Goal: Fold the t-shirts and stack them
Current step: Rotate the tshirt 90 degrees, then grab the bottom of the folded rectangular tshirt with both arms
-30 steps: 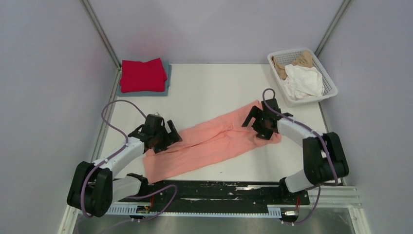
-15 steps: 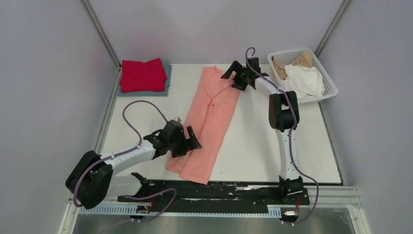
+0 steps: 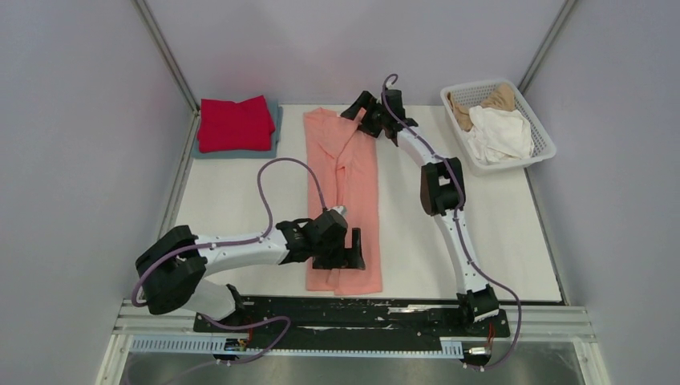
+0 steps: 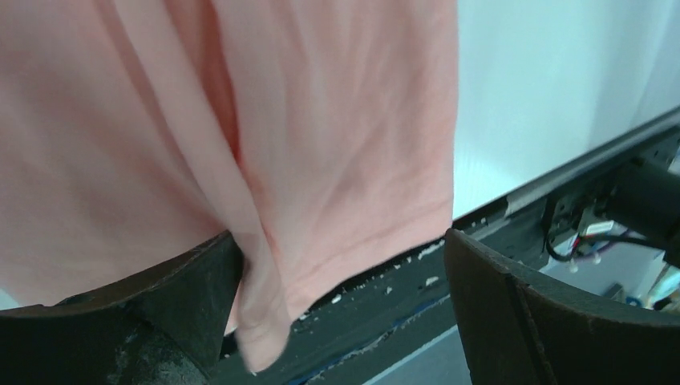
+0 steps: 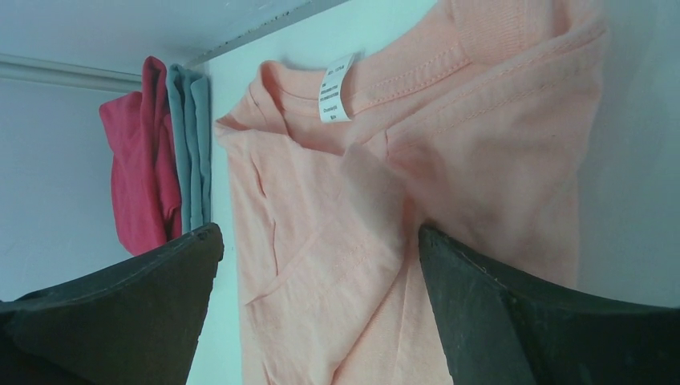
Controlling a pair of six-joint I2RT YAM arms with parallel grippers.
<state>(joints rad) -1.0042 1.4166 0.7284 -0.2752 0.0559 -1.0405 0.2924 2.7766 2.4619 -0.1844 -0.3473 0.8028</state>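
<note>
The salmon-pink t-shirt [image 3: 343, 188] lies on the table as a long narrow strip running from the back towards the front edge. My left gripper [image 3: 345, 250] is low over its near hem [image 4: 353, 200], jaws wide open, with a fold of cloth beside one finger [image 4: 192, 281]. My right gripper [image 3: 362, 119], arm stretched far back, stands open over the collar end [image 5: 337, 200], where a white label [image 5: 337, 90] shows. A folded red t-shirt [image 3: 235, 123] rests on a grey-blue one [image 3: 274, 128] at the back left. White [image 3: 499, 135] and tan [image 3: 493, 98] t-shirts lie crumpled in the basket.
The white lattice basket [image 3: 536, 128] stands at the back right corner. Grey walls and metal posts close in the table on three sides. A black rail [image 3: 361, 309] with the arm bases runs along the front edge, just past the shirt's hem.
The pink shirt has swung from a diagonal lie to a straight front-to-back strip. My right gripper moved far back and left to the collar; my left gripper moved right to the near hem.
</note>
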